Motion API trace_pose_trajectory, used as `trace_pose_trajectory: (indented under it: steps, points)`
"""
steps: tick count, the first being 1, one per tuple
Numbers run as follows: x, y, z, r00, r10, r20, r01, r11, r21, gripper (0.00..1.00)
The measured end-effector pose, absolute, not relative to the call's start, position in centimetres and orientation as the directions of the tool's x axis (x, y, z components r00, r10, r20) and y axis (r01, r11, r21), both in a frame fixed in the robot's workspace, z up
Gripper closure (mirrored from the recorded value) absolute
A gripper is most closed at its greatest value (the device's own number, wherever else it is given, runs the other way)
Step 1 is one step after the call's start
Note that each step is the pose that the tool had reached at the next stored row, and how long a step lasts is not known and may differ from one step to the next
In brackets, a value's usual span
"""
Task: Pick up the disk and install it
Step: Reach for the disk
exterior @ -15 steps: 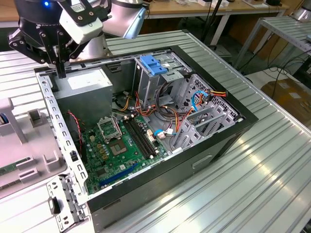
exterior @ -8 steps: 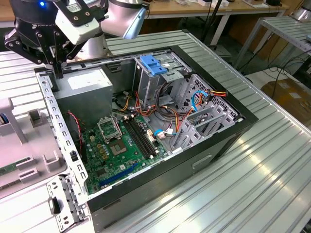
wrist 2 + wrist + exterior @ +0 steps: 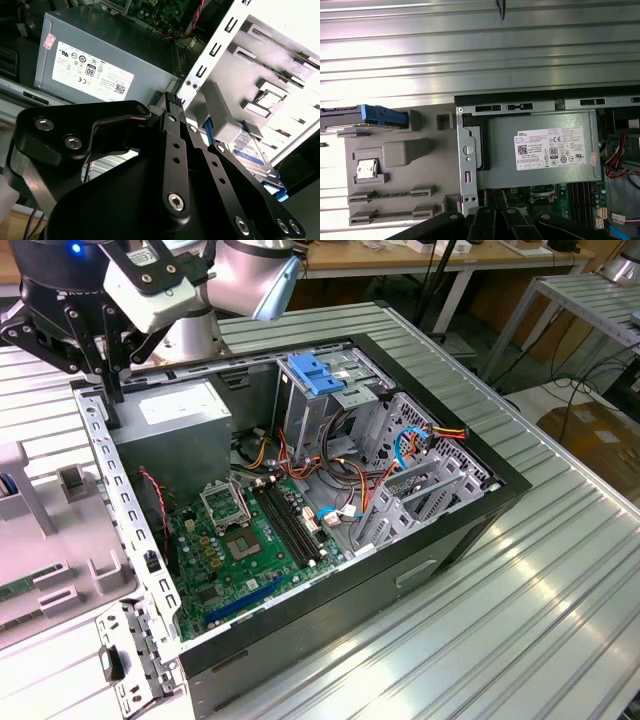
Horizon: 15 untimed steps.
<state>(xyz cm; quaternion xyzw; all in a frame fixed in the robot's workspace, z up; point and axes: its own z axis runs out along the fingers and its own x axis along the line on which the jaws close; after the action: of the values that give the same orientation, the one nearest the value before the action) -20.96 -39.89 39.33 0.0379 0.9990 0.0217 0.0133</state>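
Pickup has not begun: the gripper (image 3: 170,97), jaws clenched on nothing, hangs over the open computer case (image 3: 430,560) edge beside the power supply (image 3: 540,150), while the disk (image 3: 375,115) lies well apart from the jaws, uninstalled, on the grey side panel (image 3: 395,175).

One disk (image 3: 365,118), one case (image 3: 400,580), one power supply (image 3: 540,150)

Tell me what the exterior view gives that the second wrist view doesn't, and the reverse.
Exterior view: the blue bracket atop the drive cage inside the case. Second wrist view: the disk, label showing, lying on the grey holder beside the case. Shared: the power supply and the end effector close by it.
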Motion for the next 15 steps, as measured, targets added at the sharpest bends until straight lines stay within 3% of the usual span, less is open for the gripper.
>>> trace_pose_trajectory:
  steps: [15]
  points:
    - [-22.4,-39.9,39.3,-0.997,0.076,-0.025,0.075,0.996,0.044,0.89]
